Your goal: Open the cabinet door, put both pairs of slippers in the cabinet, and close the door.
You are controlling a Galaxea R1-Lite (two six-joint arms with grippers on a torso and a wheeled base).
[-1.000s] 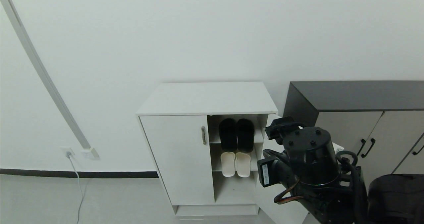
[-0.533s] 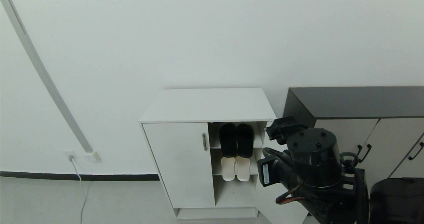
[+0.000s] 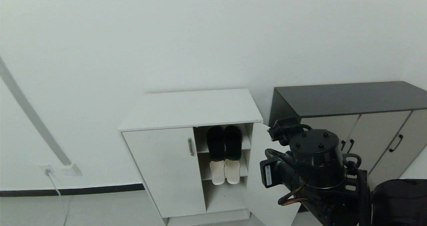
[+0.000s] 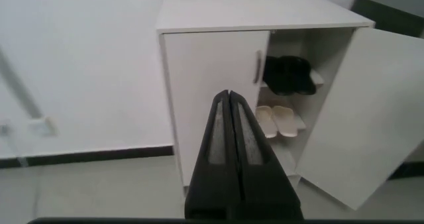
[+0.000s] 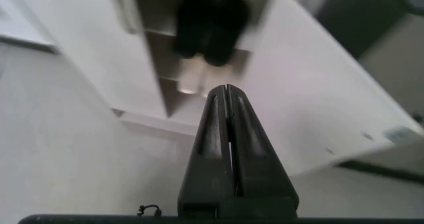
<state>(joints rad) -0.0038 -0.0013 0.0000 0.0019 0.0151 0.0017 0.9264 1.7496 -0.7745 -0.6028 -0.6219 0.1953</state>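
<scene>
Since a second ago the whole head picture has shifted, so the camera has turned. The cabinet (image 3: pixel 190 109) now sits further to the picture's left, and more of the dark sideboard (image 3: pixel 347 99) beside it shows. The slippers lie on the same shelves as before.

Seen from the head, the cabinet stands against the wall with its left door (image 3: pixel 166 172) shut and its right door (image 3: pixel 263 192) swung out toward the robot. Inside the open half, the black slippers (image 3: pixel 224 142) lie side by side on the top shelf. The white slippers (image 3: pixel 225 171) lie side by side on the shelf just below, and both pairs overhang the shelf fronts. The right arm (image 3: pixel 313 166) is raised in front of the open door, between the cabinet and the sideboard.

From the left wrist, the left gripper (image 4: pixel 229 95) hangs well short of the cabinet (image 4: pixel 265 12), facing the left door (image 4: pixel 212 65). Its fingers are pressed together and hold nothing. A handle (image 4: pixel 257 67) runs upright on that door's inner edge. Past it, the black slippers (image 4: pixel 290 75) rest on the upper shelf and the white slippers (image 4: pixel 281 120) on the shelf under them. The right door (image 4: pixel 364 111) stands open at an angle.

From the right wrist, the right gripper (image 5: pixel 226 90) also has its fingers closed flat against each other, with nothing between them. It is apart from the cabinet, pointing at the open compartment. The black slippers (image 5: pixel 211 22) show blurred on the upper shelf, with the white slippers (image 5: pixel 192 83) under them. The right door (image 5: pixel 318 98) spreads out just beside the gripper, and whether they touch cannot be told.
</scene>
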